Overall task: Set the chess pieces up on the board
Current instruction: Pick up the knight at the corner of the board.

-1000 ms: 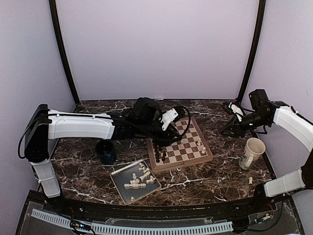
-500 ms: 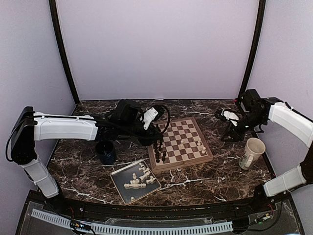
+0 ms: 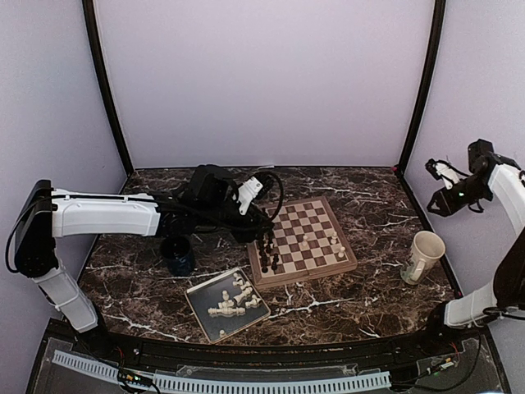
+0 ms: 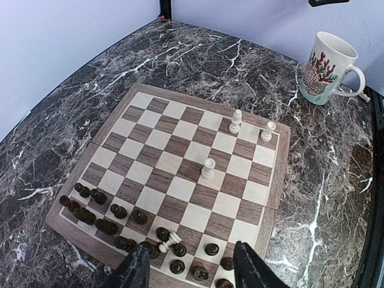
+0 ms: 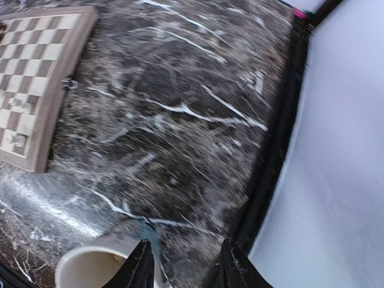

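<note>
The board (image 3: 305,277) lies mid-table, also seen in the left wrist view (image 4: 157,139). Three cream chess pieces stand on it (image 4: 208,168), (image 4: 236,121), (image 4: 268,131), and one lies toppled (image 4: 170,241) among the dark pieces (image 4: 96,210) at the board's left edge. More cream pieces (image 3: 234,300) lie in the grey tray (image 3: 201,318). My left gripper (image 3: 256,227) (image 4: 191,265) hovers open over that left edge, holding nothing. My right gripper (image 3: 435,187) (image 5: 187,265) is raised by the right wall, open and empty.
A white mug (image 3: 425,254) (image 4: 329,69) (image 5: 90,264) with a coral print stands right of the board, under my right gripper. A dark blue cup (image 3: 178,254) sits left of the board. One small cream piece (image 3: 420,302) lies on the marble near the right arm's base.
My left gripper pulled back from over the board to its left edge, its jaws wider. My right arm swung away to the right and up toward the wall.
</note>
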`<state>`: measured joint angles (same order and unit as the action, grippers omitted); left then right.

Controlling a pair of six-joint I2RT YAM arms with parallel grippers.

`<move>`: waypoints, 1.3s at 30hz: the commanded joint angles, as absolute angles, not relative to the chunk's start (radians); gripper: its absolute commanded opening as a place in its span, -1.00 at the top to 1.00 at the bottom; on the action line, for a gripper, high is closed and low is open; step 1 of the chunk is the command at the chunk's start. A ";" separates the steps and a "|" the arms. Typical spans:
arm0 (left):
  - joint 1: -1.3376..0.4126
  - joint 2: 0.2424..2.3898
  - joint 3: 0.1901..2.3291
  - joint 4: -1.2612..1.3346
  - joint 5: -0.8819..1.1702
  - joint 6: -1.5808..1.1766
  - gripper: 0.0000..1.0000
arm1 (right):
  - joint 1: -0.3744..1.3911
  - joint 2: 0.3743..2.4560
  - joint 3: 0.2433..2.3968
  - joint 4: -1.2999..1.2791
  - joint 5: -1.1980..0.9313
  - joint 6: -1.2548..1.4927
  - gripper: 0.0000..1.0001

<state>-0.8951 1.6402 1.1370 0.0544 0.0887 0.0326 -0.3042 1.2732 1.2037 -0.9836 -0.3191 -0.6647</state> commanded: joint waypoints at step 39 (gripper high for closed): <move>-0.897 1.562 1.120 0.041 0.079 -0.012 0.00 | -0.696 1.169 0.599 -1.042 0.317 -0.741 0.24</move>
